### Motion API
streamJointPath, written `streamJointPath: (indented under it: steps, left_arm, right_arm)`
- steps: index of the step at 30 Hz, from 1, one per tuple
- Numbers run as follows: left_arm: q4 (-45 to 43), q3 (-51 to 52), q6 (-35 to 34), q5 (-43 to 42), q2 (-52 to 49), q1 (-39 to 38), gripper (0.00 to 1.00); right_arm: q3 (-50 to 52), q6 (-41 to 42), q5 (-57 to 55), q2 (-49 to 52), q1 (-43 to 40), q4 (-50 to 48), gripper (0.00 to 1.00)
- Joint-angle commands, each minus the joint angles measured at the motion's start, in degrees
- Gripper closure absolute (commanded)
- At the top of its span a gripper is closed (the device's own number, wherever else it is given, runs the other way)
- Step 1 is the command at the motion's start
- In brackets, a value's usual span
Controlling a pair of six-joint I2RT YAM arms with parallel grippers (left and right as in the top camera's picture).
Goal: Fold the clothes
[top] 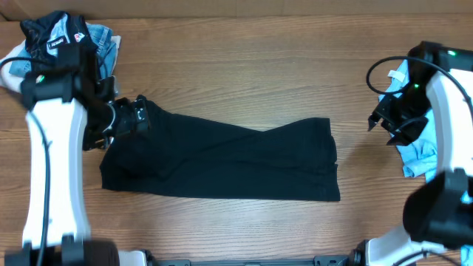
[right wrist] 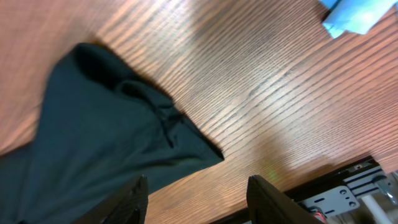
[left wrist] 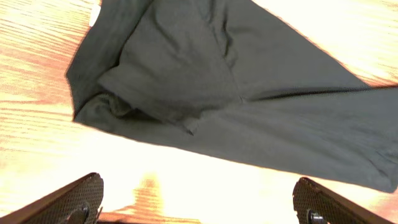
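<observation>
**Black shirt lies in a long band, both pincers off it**

Nearest me, a bare strip of the wooden table (top: 222, 229) runs along the shirt's near edge, which looks like enough room for either arm to come in low. The black T-shirt (top: 222, 162) lies flat mid-table as a long band running left to right. Its near edge is straight and its far edge uneven, reaching farthest back at the left. I'd call it partly folded, with a fold across its length likely to follow.

The left gripper (top: 127, 118) hovers over the band's far left corner, fingers spread wide with nothing between them. The bunched sleeve and collar lie at that end, probably why it is stationed there. The right gripper (top: 390, 124) hangs well right of the shirt, above bare wood beside a light blue garment (top: 417, 155), its fingers apart and empty.

Beyond the shirt the wood is open across the middle. In the far left corner a dark jacket (top: 55, 33) sits close behind the left arm, so that side looks tighter for swinging back.
</observation>
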State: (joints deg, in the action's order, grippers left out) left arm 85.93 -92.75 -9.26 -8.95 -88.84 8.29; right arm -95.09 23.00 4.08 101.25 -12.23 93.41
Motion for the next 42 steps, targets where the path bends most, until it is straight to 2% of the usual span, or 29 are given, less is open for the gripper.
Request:
streamJointPath:
  steps: [1,7,14,16,18,21,23,27,32,38,40,42]
  left_arm:
    - [1.33,-1.11,0.26,1.2,8.2,0.26,0.0]
    - [5.68,-1.09,3.69,2.1,17.88,0.26,0.0]
    - [7.76,0.04,4.76,2.05,23.85,0.26,0.0]
    - [7.76,0.87,4.76,2.03,24.35,0.26,0.0]
    - [7.72,1.46,4.74,2.01,24.37,0.26,0.0]
    - [7.67,2.54,4.66,1.88,24.24,0.26,0.0]
    - [7.63,3.21,4.57,1.88,24.24,0.26,0.0]
    - [7.02,4.39,4.55,1.84,24.24,0.26,0.0]
    - [6.51,4.92,4.55,1.77,24.09,0.26,0.0]
    - [6.6,4.92,4.55,1.42,24.09,0.26,0.0]
    - [6.58,4.92,4.55,1.42,24.09,0.26,0.0]
    - [6.6,4.92,4.55,1.42,24.09,0.26,0.0]
  right_arm:
    - [0.52,-0.74,0.48,-8.48,-0.28,0.2,0.44]
    - [6.62,-0.66,-2.19,-16.68,-0.28,-3.41,0.41]
    - [20.02,-2.25,-1.84,-17.0,-0.26,-16.11,0.35]
    - [25.75,-1.6,0.66,-16.31,-0.28,-23.65,0.37]
    - [28.7,-2.03,4.31,-16.13,-0.28,-27.08,0.38]
    - [32.74,-6.43,9.42,-16.13,-0.28,-31.78,0.37]
    - [35.08,-9.44,11.65,-16.13,-0.28,-33.42,0.35]
    - [40.35,-10.19,13.03,-16.04,-0.28,-37.51,0.26]
    - [45.92,-14.27,19.69,-15.47,-0.28,-42.64,0.23]
    - [48.39,-15.87,22.47,-12.92,-0.28,-45.4,0.14]
    - [48.37,-18.62,26.58,-10.82,-0.28,-45.72,0.0]
    - [48.39,-18.75,26.71,-9.51,-0.28,-46.01,0.0]
